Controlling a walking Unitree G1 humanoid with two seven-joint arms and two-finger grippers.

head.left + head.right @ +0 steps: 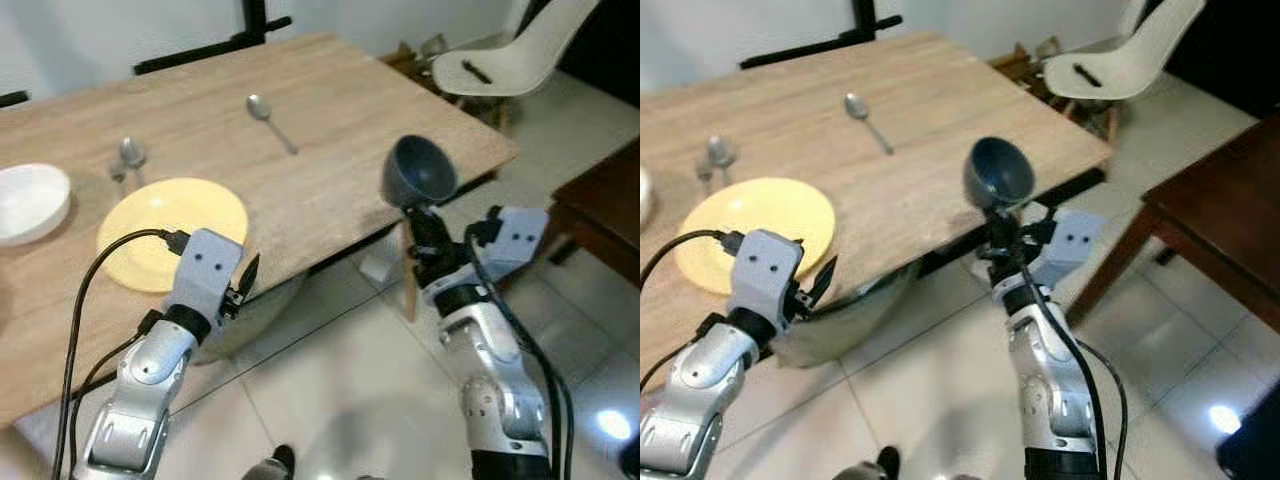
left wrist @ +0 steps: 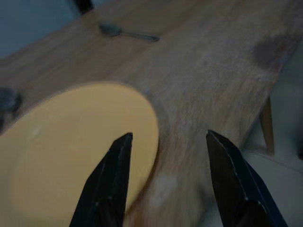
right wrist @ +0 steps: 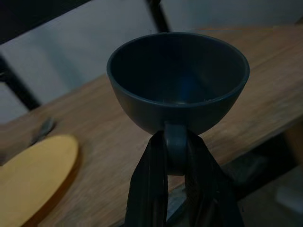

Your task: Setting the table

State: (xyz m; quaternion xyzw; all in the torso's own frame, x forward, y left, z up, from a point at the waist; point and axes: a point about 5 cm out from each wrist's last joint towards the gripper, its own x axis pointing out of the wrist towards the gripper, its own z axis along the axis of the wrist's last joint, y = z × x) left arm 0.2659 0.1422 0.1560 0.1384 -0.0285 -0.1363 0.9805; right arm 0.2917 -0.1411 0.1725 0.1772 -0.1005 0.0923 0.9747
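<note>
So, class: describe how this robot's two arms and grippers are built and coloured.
Both arms are silver, jointed metal with black bands. Each wrist carries a pale grey box with two small dark dots. The left gripper and right gripper have two long, tapering black fingers. Black cables loop along both arms.

My left hand [image 2: 168,177] hangs with fingers [image 2: 111,184] spread over the near edge of the yellow plate [image 2: 71,156] on the wooden tabletop [image 2: 213,80]. I see a spoon [image 2: 125,33] lying farther off.
</note>
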